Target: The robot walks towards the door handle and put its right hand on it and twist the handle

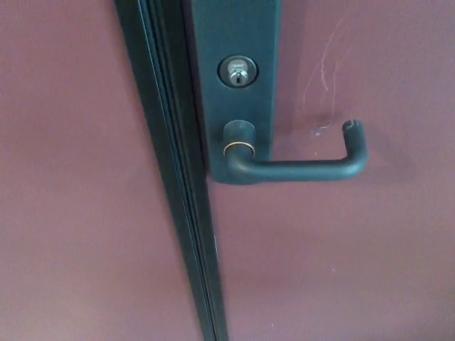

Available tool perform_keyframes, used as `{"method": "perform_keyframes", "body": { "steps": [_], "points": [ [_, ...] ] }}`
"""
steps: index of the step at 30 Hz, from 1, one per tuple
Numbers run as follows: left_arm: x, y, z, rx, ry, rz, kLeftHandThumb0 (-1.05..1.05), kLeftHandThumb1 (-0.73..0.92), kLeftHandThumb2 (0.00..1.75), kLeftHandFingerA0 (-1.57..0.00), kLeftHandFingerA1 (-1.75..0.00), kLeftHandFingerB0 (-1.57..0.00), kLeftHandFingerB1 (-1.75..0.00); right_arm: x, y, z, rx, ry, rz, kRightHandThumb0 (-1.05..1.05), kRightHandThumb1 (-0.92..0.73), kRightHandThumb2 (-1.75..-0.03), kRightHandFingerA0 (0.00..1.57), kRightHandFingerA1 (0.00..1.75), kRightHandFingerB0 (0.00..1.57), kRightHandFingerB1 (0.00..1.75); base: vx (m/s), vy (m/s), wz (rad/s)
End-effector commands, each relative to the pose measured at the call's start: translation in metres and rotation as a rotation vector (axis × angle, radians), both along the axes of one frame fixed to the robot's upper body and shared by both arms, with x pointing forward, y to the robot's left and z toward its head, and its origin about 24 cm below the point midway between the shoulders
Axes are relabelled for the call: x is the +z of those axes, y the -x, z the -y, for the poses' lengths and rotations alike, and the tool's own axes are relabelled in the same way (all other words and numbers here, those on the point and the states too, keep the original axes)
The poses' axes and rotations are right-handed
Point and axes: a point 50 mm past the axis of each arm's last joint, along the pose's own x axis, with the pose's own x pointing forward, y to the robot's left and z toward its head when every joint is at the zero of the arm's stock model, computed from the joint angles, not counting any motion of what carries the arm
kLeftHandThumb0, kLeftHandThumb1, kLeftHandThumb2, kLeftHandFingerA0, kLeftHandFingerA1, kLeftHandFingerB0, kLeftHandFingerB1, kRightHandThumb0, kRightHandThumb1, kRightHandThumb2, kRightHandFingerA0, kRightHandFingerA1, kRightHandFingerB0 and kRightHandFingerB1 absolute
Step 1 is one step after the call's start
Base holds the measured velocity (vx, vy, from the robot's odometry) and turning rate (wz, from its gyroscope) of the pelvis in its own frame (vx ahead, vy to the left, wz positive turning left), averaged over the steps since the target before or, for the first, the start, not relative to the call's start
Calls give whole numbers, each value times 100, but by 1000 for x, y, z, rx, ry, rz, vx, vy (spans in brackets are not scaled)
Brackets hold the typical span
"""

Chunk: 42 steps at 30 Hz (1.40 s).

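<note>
Dark metal door handle [298,169] sits centre frame, untouched; approach step, neither hand visible, fingers' state unknowable; next, right hand reaches lever.

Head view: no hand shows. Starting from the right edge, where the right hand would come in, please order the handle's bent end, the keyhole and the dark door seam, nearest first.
1. Handle's bent end: at the right.
2. Keyhole: upper middle.
3. Door seam: left of both.
</note>
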Motion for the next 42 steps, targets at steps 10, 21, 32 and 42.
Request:
{"method": "perform_keyframes", "body": {
  "steps": [10, 21, 32, 42],
  "points": [
    [1, 4, -2, -10, -3, -12, -37, 39, 67, -60, -57, -47, -49, -1, -1, -2, 8, -8, 5, -32, -58, -67, 39, 43, 39, 42, 21, 137, -1],
    [1, 2, -3, -7, -10, -12, -37, 39, 67, -60, -56, -48, -50, 3, 3, -3, 19, -9, 22, -32, -58, -67, 40, 43, 39, 42, 3, 4, 1],
    [3, -3, -4, -3, -7, -3, -37, 39, 67, -60, -56, -48, -50, 85, 27, 7, 157, 104, 277, -23, -61, -58, 43, 41, 38, 38, 0, 0, 0],
    [5, -7, -5, -7, -8, 15, -38, 39, 67, -60, -56, -48, -50, 169, 31, 28, 191, 199, 464, -28, -59, -57, 45, 43, 40, 39, 0, 0, 0]
  ]
}}
